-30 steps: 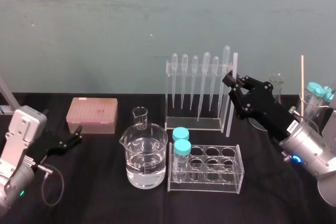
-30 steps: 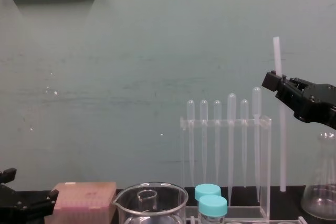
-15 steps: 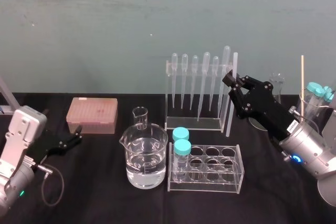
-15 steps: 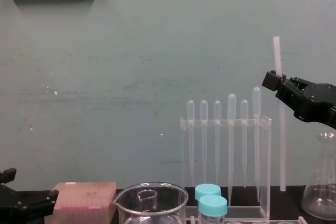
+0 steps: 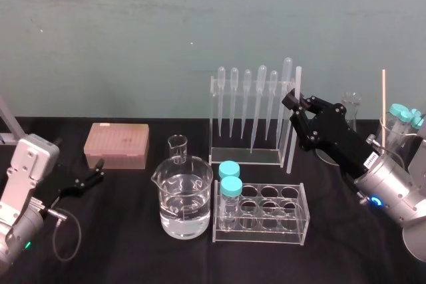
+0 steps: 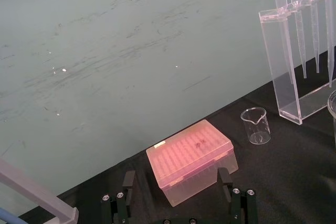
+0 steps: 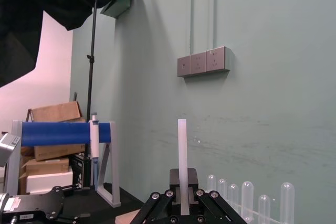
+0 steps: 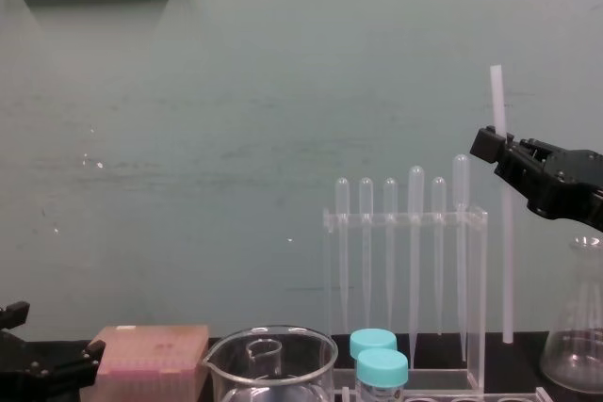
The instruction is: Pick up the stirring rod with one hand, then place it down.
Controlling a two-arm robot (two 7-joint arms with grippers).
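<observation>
Against the frame a second earlier, the left gripper is looking the same in the head view. The stirring rod and the right gripper are sitting where they were.

Reading from the left, the left gripper is idling low over the bench, just in front of the pink tip box. Its fingers are standing well apart and holding nothing. Next we are passing the water-filled beaker and then the pipette rack.

Just beside the rack's right end, the stirring rod is standing nearly upright. The right gripper's fingers are closing on it in its upper third. The top of the rod is rising above them and the longer part is hanging below. We cannot tell whether its lower end is touching the bench or hanging just clear of it.

We are judging the rod to be light, stiff and smooth, and possibly brittle if it is glass. Such a thin, slippery shaft is likely to slide or pivot in a loose pinch. A firm hold across the shaft suits it, nearer the middle for balance. With this high grip, we are expecting the long lower end to swing towards the rack and pipettes.
</observation>
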